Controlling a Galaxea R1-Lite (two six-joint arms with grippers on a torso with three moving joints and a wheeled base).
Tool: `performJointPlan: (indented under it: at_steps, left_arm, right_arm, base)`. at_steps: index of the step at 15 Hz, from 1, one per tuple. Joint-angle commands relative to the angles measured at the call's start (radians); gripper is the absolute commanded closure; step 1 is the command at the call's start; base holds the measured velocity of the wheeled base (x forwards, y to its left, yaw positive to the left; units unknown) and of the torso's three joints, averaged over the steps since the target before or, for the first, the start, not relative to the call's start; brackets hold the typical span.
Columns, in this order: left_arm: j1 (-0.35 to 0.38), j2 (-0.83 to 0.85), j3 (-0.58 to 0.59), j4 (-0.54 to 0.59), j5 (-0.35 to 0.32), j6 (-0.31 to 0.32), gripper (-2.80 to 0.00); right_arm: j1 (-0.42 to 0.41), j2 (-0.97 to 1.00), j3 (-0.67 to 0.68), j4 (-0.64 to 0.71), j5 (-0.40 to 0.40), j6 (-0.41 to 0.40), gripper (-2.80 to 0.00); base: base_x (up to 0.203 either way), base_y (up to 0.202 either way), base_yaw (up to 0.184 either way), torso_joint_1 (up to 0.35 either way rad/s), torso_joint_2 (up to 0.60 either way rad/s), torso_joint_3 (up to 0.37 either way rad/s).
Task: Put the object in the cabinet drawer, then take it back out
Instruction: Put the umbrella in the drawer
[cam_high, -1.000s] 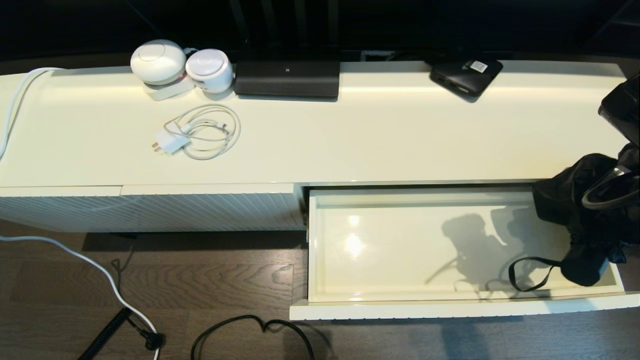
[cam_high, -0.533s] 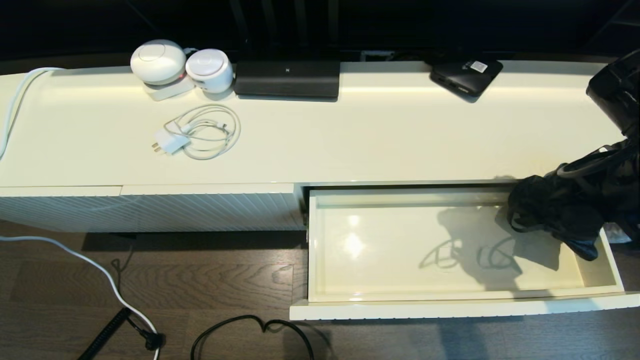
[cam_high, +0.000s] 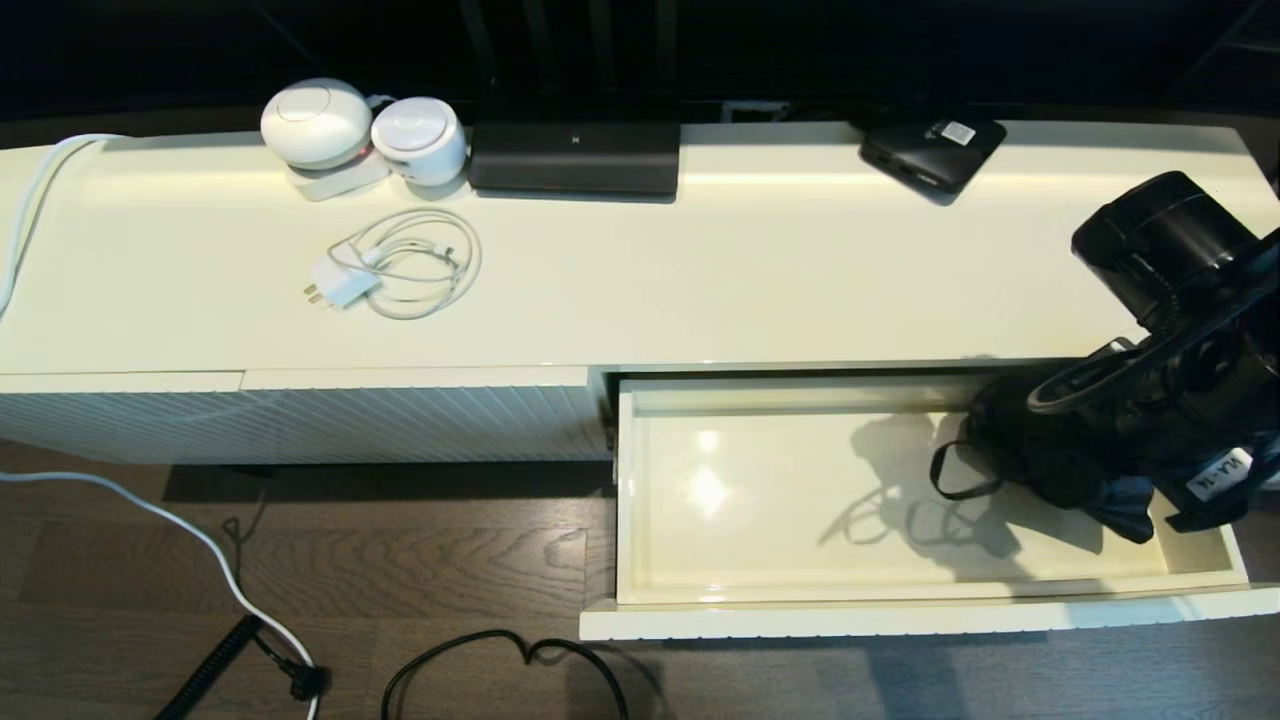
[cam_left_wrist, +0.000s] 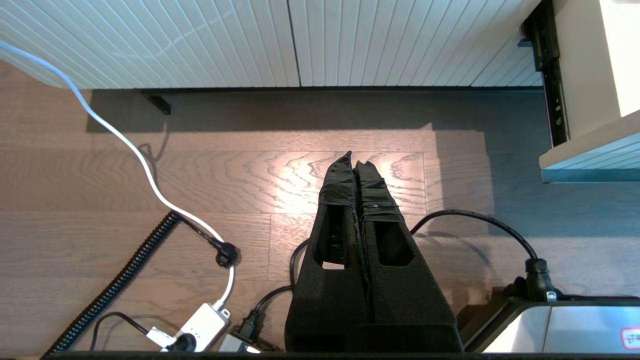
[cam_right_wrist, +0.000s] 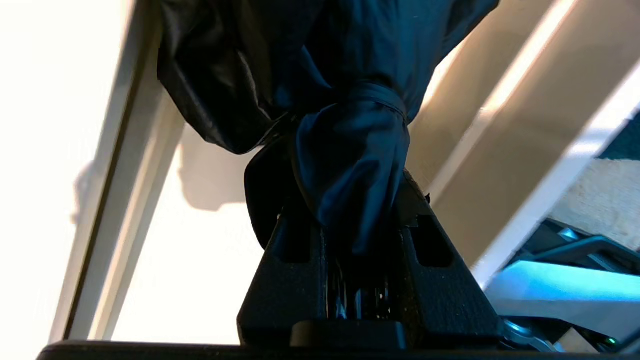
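The cabinet drawer (cam_high: 900, 616) stands pulled out, its cream floor bare apart from shadows. My right gripper (cam_high: 1108, 452) hangs over its right rear part, shut on the black folding umbrella (cam_high: 1045, 455). The bunched fabric is held just above the drawer floor, and the thin wrist loop (cam_high: 950, 472) dangles off its left side. In the right wrist view the fabric (cam_right_wrist: 325, 75) fills the space between the fingers (cam_right_wrist: 280, 260) of that gripper (cam_right_wrist: 350, 210). The umbrella's stubby handle is hidden. My left gripper (cam_left_wrist: 355, 160) is shut and empty, parked low above the wooden floor.
On the cabinet top lie a small black box with a white label (cam_high: 932, 150), a flat black device (cam_high: 575, 155), two white round gadgets (cam_high: 316, 122) and a white charger with coiled cable (cam_high: 400, 265). Left of the drawer is a closed ribbed panel (cam_high: 300, 420). Cables (cam_high: 500, 660) trail on the floor.
My right arm has swung left into view, carrying the umbrella from the drawer's right edge left and lower over the drawer. The wrist loop now hangs on the left side.
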Motion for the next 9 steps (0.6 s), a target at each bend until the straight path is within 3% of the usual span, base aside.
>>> performJointPlan:
  at_steps: [1, 5, 9]
  left_arm:
    - [0.000, -0.001, 0.000, 0.000, 0.000, 0.000, 0.00]
    - [0.000, -0.002, 0.000, 0.000, 0.000, 0.000, 0.00]
    - [0.000, -0.002, 0.000, 0.000, 0.000, 0.000, 0.00]
  right_arm:
    - [0.018, 0.021, 0.004, -0.013, -0.006, 0.005, 0.00]
    - [0.035, 0.025, -0.005, -0.013, -0.012, 0.000, 0.00]
    - [0.106, 0.080, -0.013, -0.013, -0.022, 0.001, 0.00]
  base:
    - [0.000, 0.000, 0.000, 0.000, 0.00, 0.000]
    - [0.000, 0.000, 0.000, 0.000, 0.00, 0.000]
    - [0.000, 0.000, 0.000, 0.000, 0.00, 0.000]
